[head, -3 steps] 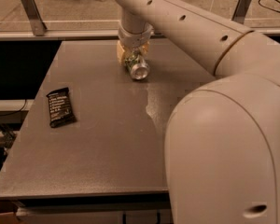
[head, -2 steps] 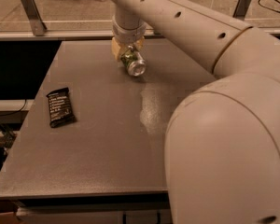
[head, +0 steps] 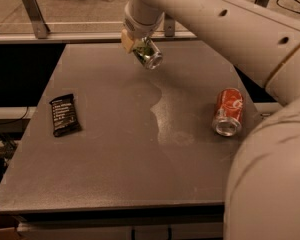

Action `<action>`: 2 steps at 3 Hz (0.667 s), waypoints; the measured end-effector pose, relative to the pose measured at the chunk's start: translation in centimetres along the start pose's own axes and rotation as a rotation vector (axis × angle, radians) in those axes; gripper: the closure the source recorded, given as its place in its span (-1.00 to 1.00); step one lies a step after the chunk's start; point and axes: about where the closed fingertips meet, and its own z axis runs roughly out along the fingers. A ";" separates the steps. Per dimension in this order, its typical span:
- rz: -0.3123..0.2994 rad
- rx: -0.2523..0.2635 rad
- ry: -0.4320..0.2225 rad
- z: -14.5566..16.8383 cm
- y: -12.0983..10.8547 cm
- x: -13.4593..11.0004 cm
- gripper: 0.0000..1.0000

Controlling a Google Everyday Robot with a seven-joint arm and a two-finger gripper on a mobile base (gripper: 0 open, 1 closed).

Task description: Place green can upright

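Observation:
The green can (head: 147, 54) hangs tilted in my gripper (head: 136, 45), its silver end facing down and to the right, lifted off the grey table (head: 115, 149) near the far edge. The gripper is shut on the can's upper part. My white arm reaches in from the upper right and hides the can's top end.
A red can (head: 227, 111) lies on its side at the table's right, silver end toward the front. A black snack bar wrapper (head: 65, 114) lies flat at the left. A metal rail and posts (head: 35, 14) run behind the table's far edge.
The gripper has lifted the green can off the table and raised it. My arm has shifted, so the red can on the right now shows.

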 end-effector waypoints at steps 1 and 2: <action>-0.070 -0.073 -0.156 -0.8 0.3 -0.7 1.00; -0.117 -0.080 -0.195 -1.3 0.1 -0.8 1.00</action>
